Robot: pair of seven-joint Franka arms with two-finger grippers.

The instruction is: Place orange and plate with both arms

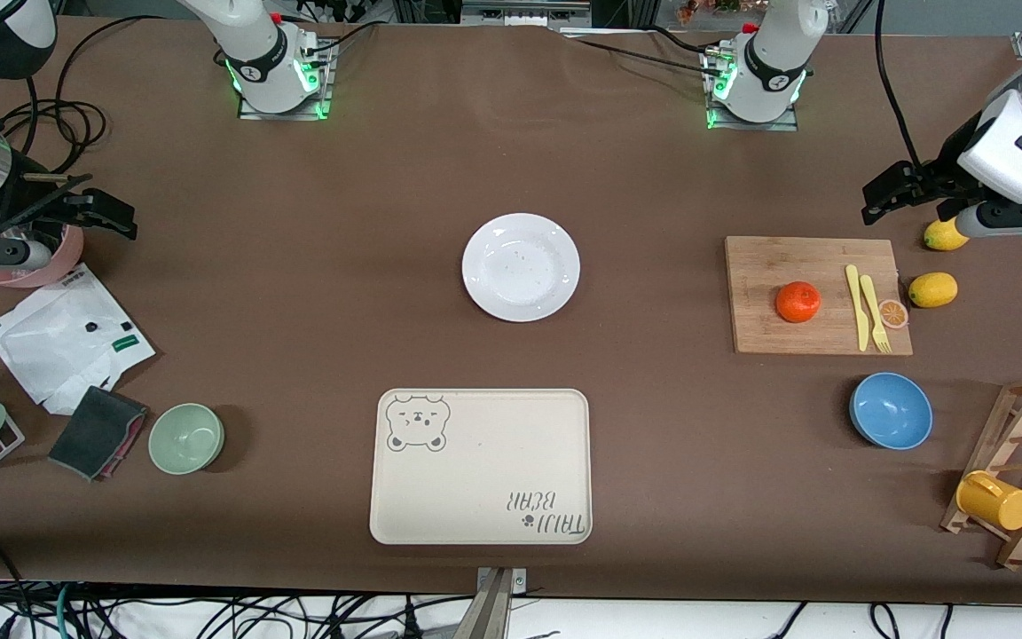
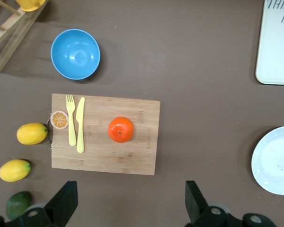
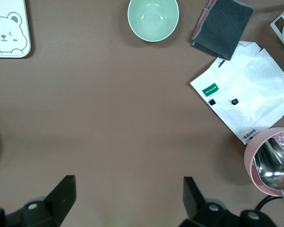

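The orange (image 1: 797, 302) (image 2: 120, 129) rests on a wooden cutting board (image 1: 759, 266) toward the left arm's end of the table. The white plate (image 1: 521, 266) (image 2: 277, 161) lies at the table's middle, with nothing on it. My left gripper (image 1: 885, 193) (image 2: 130, 189) hangs open over bare tablecloth just off the board's edge, holding nothing. My right gripper (image 1: 107, 217) (image 3: 128, 183) hangs open over bare cloth toward the right arm's end of the table, beside a pink cup (image 1: 32, 262), also holding nothing.
A yellow knife and fork (image 1: 866, 306) and an orange slice disc (image 1: 893, 312) share the board; two lemons (image 1: 932, 289) lie beside it. A beige bear-print tray (image 1: 481, 466), blue bowl (image 1: 891, 410), green bowl (image 1: 186, 437), white pouch (image 1: 67, 342), grey cloth (image 1: 96, 430) and wooden rack (image 1: 1021, 479) stand nearer the camera.
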